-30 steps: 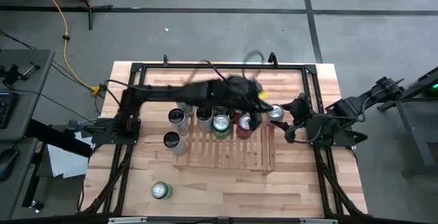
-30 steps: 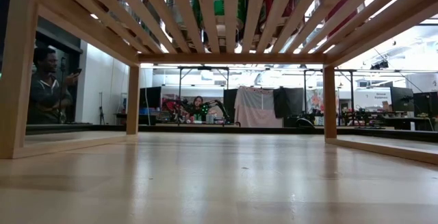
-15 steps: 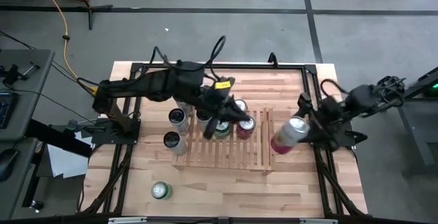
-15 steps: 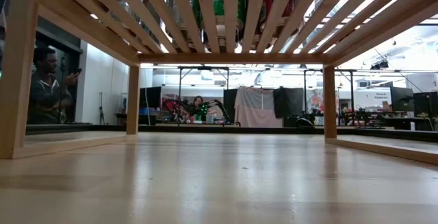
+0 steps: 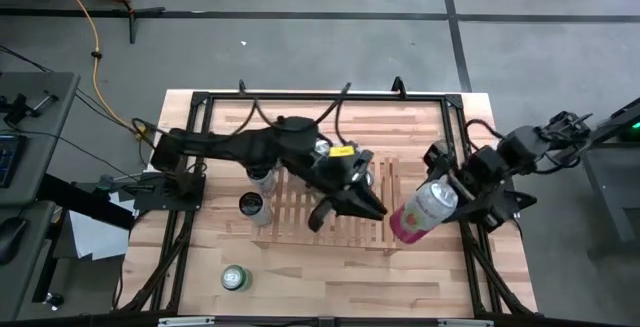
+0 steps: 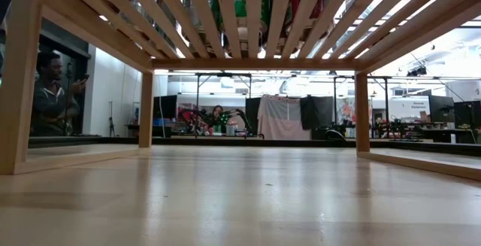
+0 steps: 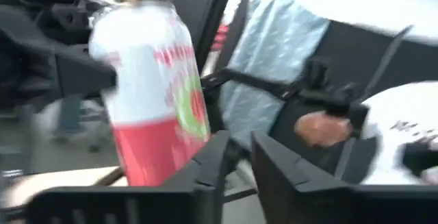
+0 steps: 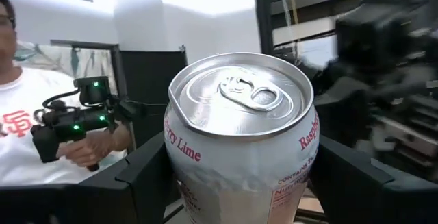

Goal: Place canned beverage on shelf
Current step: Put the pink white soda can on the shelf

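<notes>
My right end effector (image 5: pixel 447 189) grips a raspberry lime can (image 5: pixel 421 210), its fingers pressed on either side of the body. In my right wrist view the silver top and pull tab of that can (image 8: pixel 241 125) fill the middle of the frame. From above, the can hangs tilted in the air, pink base low, just off the right edge of the shelf (image 5: pixel 300 229), over the wooden surface (image 5: pixel 330 272).

My left end effector (image 5: pixel 345 207) reaches out over the middle of the slatted shelf, fingers nearly closed and holding nothing. In my left wrist view the 2 dark fingers (image 7: pixel 219 159) stand slightly apart, with the white and pink can (image 7: pixel 154 94) beyond them.

On the far part of the shelf stand several cans, mostly hidden under my left arm; I cannot count them. Just off the shelf's left edge, 2 dark-topped cans (image 5: pixel 250 205) stand on the surface, and a green-topped can (image 5: pixel 234 278) stands alone near the front left.

From surface height, the slats (image 6: pixel 248 24) run overhead, with green and red can bottoms showing through the gaps. Beyond, a person (image 6: pixel 51 95) stands at the left of the room.
</notes>
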Tool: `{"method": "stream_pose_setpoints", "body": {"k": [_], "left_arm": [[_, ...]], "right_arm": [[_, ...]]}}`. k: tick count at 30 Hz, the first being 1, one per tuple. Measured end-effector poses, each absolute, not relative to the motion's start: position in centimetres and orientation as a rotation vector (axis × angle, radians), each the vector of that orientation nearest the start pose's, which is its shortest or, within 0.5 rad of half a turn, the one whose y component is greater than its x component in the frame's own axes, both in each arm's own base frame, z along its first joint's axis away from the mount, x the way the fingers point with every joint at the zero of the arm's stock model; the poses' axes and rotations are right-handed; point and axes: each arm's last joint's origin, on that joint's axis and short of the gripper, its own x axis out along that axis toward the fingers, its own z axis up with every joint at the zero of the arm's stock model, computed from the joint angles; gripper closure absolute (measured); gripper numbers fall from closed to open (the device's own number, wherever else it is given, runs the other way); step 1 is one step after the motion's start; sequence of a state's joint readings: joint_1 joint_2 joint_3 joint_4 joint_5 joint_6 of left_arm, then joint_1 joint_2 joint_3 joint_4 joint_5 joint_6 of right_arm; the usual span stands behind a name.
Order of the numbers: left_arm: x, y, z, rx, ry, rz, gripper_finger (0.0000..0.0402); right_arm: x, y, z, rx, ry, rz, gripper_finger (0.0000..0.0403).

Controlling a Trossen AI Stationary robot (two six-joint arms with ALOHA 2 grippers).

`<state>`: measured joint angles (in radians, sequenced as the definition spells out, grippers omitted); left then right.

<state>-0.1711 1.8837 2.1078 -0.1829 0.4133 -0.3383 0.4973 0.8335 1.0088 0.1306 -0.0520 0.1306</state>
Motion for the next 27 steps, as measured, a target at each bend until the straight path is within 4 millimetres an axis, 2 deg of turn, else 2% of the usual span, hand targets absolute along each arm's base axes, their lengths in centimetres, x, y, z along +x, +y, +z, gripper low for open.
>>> {"method": "stream_pose_setpoints", "body": {"k": [5, 10, 14, 18, 27], "left_arm": [[42.4, -7.7, 46.3, -0.457, 0.103, -0.641, 0.0256], [42.6, -7.2, 46.2, -0.543, 0.130, -0.627, 0.0157], [42.7, -7.0, 46.2, -0.592, 0.141, -0.624, 0.0099], [43.2, -7.3, 45.8, -0.641, 0.156, -0.673, 0.0074], [45.3, -8.3, 43.7, -0.768, 0.224, -0.787, 0.0071]], "right_arm": [[15.4, 8.6, 42.6, 0.233, -0.229, 0.598, 0.0128], [15.6, 8.8, 42.9, 0.246, -0.278, 0.623, 0.0128], [15.9, 9.0, 43.1, 0.218, -0.318, 0.634, 0.0128], [16.6, 9.0, 42.9, 0.191, -0.321, 0.615, 0.0128], [18.6, 8.6, 42.5, 0.208, -0.314, 0.669, 0.0128]]}}
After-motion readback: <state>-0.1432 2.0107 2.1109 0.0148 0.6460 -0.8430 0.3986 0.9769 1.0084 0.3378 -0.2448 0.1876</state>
